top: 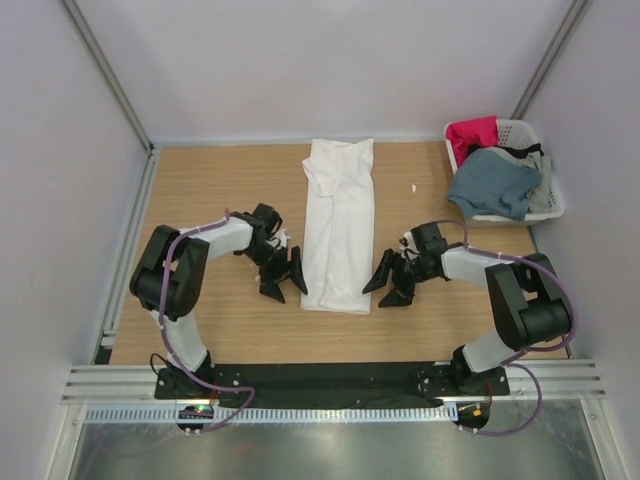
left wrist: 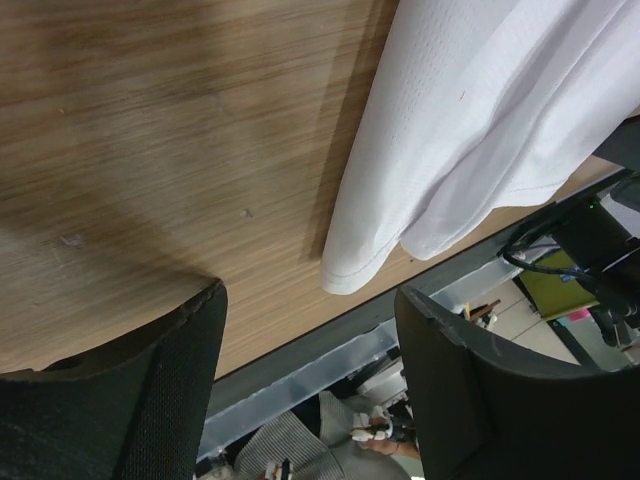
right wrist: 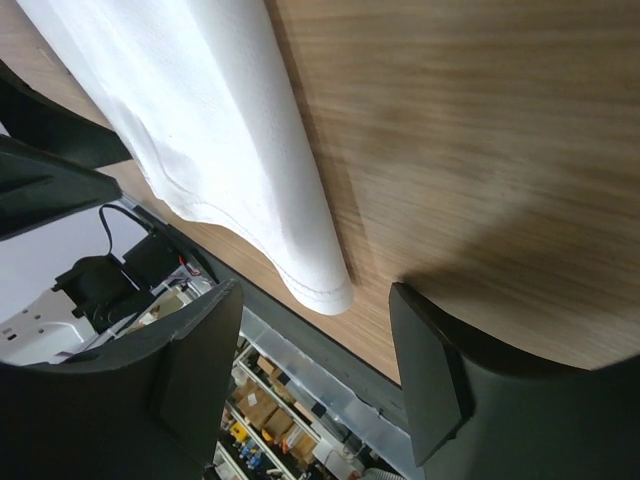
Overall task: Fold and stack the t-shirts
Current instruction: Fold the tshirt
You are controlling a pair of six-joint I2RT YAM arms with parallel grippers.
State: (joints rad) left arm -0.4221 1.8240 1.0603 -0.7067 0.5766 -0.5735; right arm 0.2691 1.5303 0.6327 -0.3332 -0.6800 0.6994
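Observation:
A white t-shirt (top: pixel 338 222) lies in the middle of the table, folded lengthwise into a long narrow strip. My left gripper (top: pixel 284 278) stands open just left of the strip's near end, holding nothing. My right gripper (top: pixel 388 284) is open just right of the same end, also holding nothing. In the left wrist view the shirt's near corner (left wrist: pixel 352 268) lies ahead of the open left gripper (left wrist: pixel 312 330). The right wrist view shows the other near corner (right wrist: pixel 322 290) ahead of the open right gripper (right wrist: pixel 315 340). A red-pink t-shirt (top: pixel 470 133) and a slate blue t-shirt (top: pixel 492 183) sit in the basket.
A white slotted plastic basket (top: pixel 552 203) stands at the back right corner, with dark and grey cloth (top: pixel 540 180) beside the shirts. A small white scrap (top: pixel 414 187) lies on the wood. Walls close the table on three sides; a metal rail (top: pixel 330 385) runs along the near edge.

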